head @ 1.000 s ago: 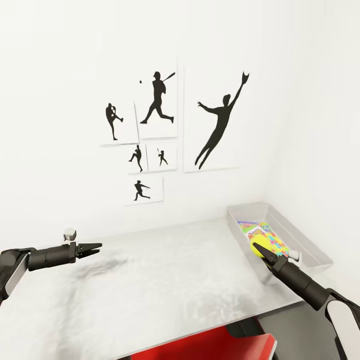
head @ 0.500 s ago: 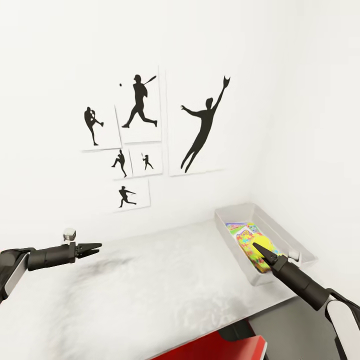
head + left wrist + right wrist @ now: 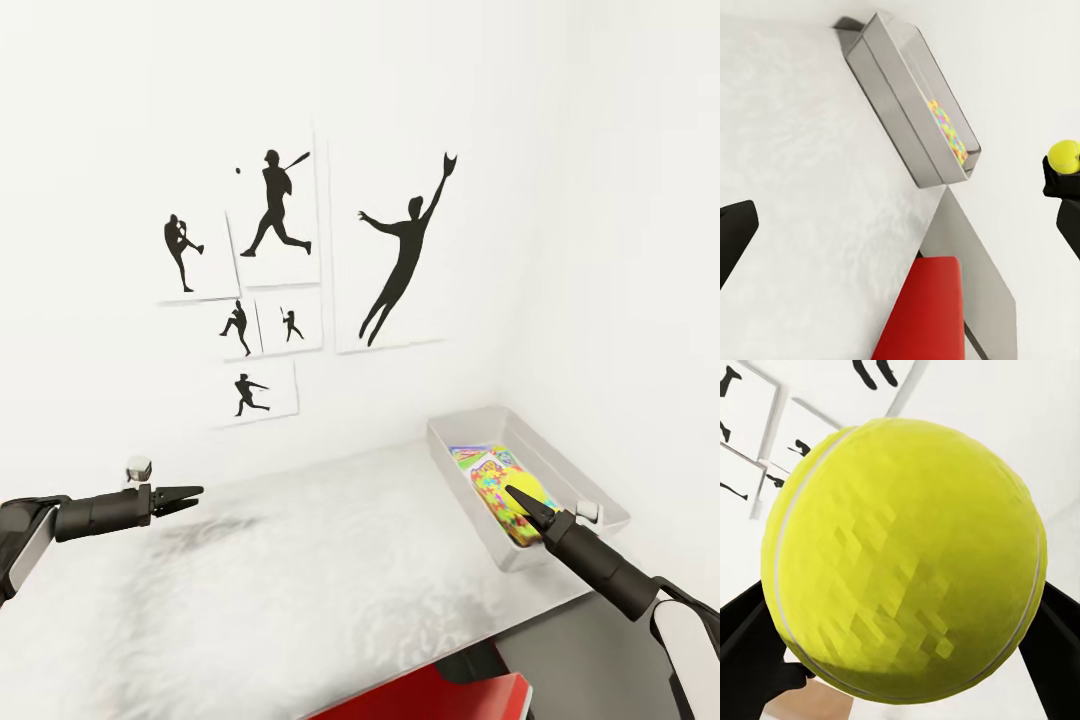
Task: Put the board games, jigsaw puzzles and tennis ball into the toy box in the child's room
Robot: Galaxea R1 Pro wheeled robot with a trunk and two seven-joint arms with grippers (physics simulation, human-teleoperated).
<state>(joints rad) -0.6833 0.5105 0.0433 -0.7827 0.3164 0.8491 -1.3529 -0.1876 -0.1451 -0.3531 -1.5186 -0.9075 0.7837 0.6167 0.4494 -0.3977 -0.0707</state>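
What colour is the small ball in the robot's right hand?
Yellow-green tennis ball with a pale seam; clearest in the right wrist view.

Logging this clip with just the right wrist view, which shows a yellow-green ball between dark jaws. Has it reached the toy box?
Observer: In the head view, the right gripper holds the tennis ball in the air in line with the toy box. It is not touching.
Operator: Anything in the box?
Observer: Multicoloured jigsaw puzzles lie inside.
Operator: And the left arm?
Observer: The left gripper hovers over the table, jaws open and empty.

Six black sports-silhouette pictures (image 3: 290, 270) hang on the white wall, and a red chair (image 3: 430, 695) sits below.
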